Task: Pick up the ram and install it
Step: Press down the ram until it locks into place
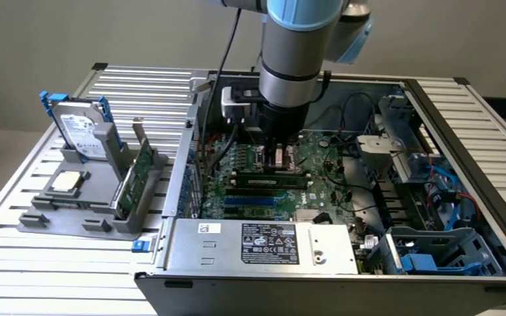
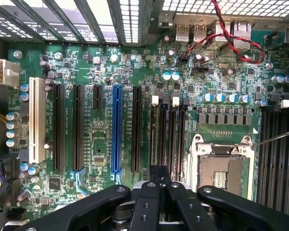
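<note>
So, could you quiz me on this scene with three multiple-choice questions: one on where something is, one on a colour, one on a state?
1. Where does the hard drive stand?
A. In the grey holder beside the computer case
B. Inside the case
C. On the floor

2. Most long slots on the circuit board are black. What colour is the one in their midst?
A. Red
B. Blue
C. Yellow

3. How are the fingers of the pincer?
A. Spread wide
B. Shut together
C. Clamped on the hard drive

Answers:
1 A: the drive stands upright in the holder on the exterior view's left, outside the case.
2 B: the wrist view shows a blue slot between black ones.
3 B: the wrist view shows the fingers pressed together over the board.
</note>
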You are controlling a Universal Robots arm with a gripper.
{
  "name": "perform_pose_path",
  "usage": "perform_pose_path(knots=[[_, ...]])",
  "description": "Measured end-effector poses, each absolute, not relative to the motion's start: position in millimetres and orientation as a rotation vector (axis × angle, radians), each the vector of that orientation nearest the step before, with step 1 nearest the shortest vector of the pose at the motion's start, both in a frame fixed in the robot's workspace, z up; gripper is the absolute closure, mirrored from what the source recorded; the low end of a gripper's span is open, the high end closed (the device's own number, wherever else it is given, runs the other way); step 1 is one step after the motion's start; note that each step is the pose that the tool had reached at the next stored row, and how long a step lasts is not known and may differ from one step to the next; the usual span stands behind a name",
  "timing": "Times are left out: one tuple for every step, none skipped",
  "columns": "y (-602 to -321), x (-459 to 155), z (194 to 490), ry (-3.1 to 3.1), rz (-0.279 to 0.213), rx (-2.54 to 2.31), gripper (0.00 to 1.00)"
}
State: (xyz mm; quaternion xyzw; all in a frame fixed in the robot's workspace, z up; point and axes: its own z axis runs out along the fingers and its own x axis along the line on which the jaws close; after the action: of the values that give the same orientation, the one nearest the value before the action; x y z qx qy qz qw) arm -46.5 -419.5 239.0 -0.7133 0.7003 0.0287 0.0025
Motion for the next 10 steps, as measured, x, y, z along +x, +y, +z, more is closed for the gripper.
perform_pose_path(knots=[[-419.5, -46.4, 238.1, 2.197, 0.092, -2.235, 0.89], [-419.5, -46.5, 237.2, 2.197, 0.094, -2.233, 0.89], [-419.5, -46.5, 236.4, 2.197, 0.097, -2.231, 0.89], [-419.5, -46.5, 235.5, 2.197, 0.1, -2.228, 0.89], [-419.5, -46.4, 234.8, 2.197, 0.103, -2.225, 0.89], [-419.4, -46.4, 234.1, 2.196, 0.106, -2.222, 0.89], [-419.4, -46.4, 233.3, 2.196, 0.109, -2.219, 0.89], [-419.4, -46.4, 232.8, 2.197, 0.111, -2.217, 0.89], [-419.4, -46.4, 232.4, 2.198, 0.113, -2.215, 0.89], [-419.4, -46.4, 231.7, 2.199, 0.114, -2.214, 0.89]])
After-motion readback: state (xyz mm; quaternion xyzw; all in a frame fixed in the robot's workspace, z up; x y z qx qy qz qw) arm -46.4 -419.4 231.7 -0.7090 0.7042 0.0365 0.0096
